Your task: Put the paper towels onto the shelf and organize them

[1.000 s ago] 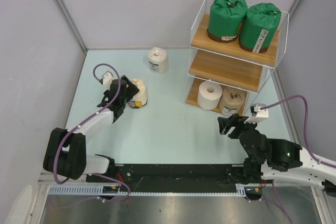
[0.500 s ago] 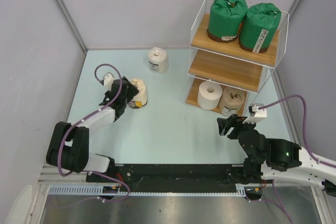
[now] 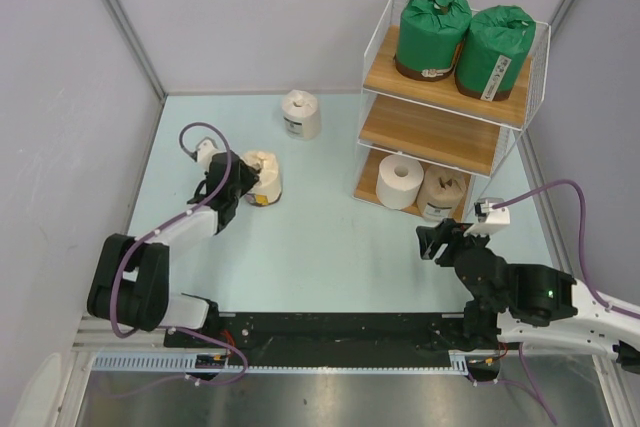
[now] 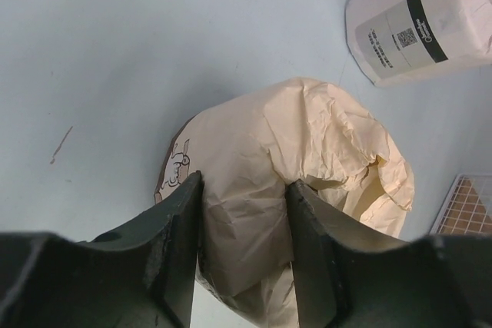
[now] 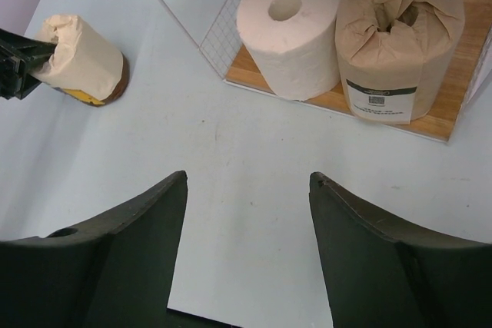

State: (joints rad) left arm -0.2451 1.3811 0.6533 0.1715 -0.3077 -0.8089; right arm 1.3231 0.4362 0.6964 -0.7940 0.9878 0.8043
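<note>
— Looking down from above, what did the room offer?
— Pale grey walls (image 3: 250, 17) closed in a light blue table (image 3: 330, 247) on three sides.
— And the biggest thing on it?
— The shelf (image 3: 430, 132), at the back right: three wooden boards in a white wire frame. On the top board stood the left green roll (image 3: 433, 32) and the right green roll (image 3: 494, 50), side by side. On the bottom board the bare white roll (image 3: 399, 182) stood just left of the tan roll (image 3: 443, 192).
— What sat loose on the table?
— The labelled white roll (image 3: 301, 114), upright near the back wall, left of the shelf. Nearer the arms and further left stood the cream roll (image 3: 264, 177), well apart from the shelf.
— Anything in the way?
— The shelf's wire mesh side stood between that roll and the bottom board.
— The pincers?
— The left pincer (image 4: 244, 190) had a finger pressed on each side of the cream roll's crumpled wrap, closed on it. The right pincer (image 5: 247, 178) hung near the shelf's front, spread wide, gripping nothing.
</note>
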